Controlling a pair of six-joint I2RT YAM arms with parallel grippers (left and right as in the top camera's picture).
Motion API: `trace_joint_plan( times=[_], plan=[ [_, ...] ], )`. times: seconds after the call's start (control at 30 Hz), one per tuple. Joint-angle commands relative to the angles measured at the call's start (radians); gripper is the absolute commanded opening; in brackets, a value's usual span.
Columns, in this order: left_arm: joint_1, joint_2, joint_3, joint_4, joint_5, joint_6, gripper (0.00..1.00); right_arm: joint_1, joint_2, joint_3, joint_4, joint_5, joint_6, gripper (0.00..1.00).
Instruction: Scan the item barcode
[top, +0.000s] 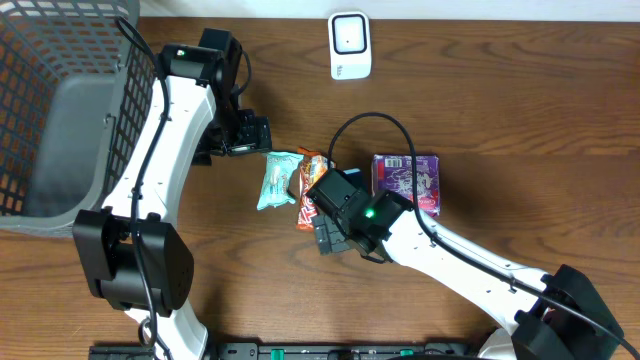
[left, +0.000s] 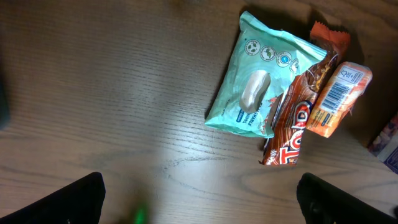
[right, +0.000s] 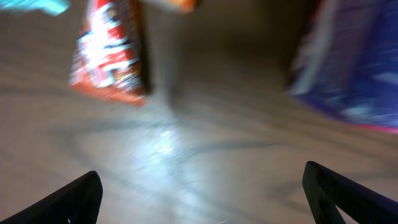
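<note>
both grippers spread and empty, no item taken to the scanner yet
the left gripper (left: 199, 205) and right gripper (right: 202, 193) each hold their fingers wide apart with nothing between them. 4 items lie well short of the scanner (top: 350, 45), on its robot side: a teal pouch (left: 258, 78), a red candy bar (left: 292, 130), an orange packet (left: 339, 98) with its barcode facing up, and a purple box (top: 405, 180). the step looks like reaching to pick. next, 1 gripper must close on 1 item, lift it, and face its barcode to the scanner.
</note>
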Motion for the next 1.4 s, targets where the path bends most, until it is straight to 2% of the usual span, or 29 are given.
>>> trace_joint_plan(
  times=[0.0,0.5,0.77,0.93,1.03,1.13,1.17,1.37],
  plan=[
    [0.004,-0.008,-0.001,-0.003,-0.012,0.01,0.98,0.005,-0.005,-0.008,-0.014,0.239,-0.007,0.98],
    [0.004,-0.008,-0.001,-0.003,-0.012,0.01,0.98,0.005,0.023,-0.01,0.035,0.491,-0.068,0.91],
    [0.004,-0.008,-0.001,-0.003,-0.012,0.01,0.98,0.005,0.187,-0.011,0.093,0.527,-0.129,0.96],
    [0.004,-0.008,-0.001,-0.003,-0.012,0.01,0.98,0.001,0.297,-0.011,0.091,0.583,-0.128,0.95],
    [0.004,-0.008,-0.001,-0.003,-0.012,0.01,0.98,-0.01,0.339,-0.011,0.082,0.575,-0.111,0.83],
    [0.004,-0.008,-0.001,-0.003,-0.012,0.01,0.98,-0.018,0.351,-0.011,0.063,0.548,-0.093,0.48],
    [0.004,-0.008,-0.001,-0.003,-0.012,0.01,0.98,-0.018,0.351,-0.011,0.058,0.532,-0.09,0.41],
    [0.004,-0.008,-0.001,-0.003,-0.012,0.01,0.98,-0.02,0.33,0.0,0.05,0.467,-0.02,0.09]
  ],
)
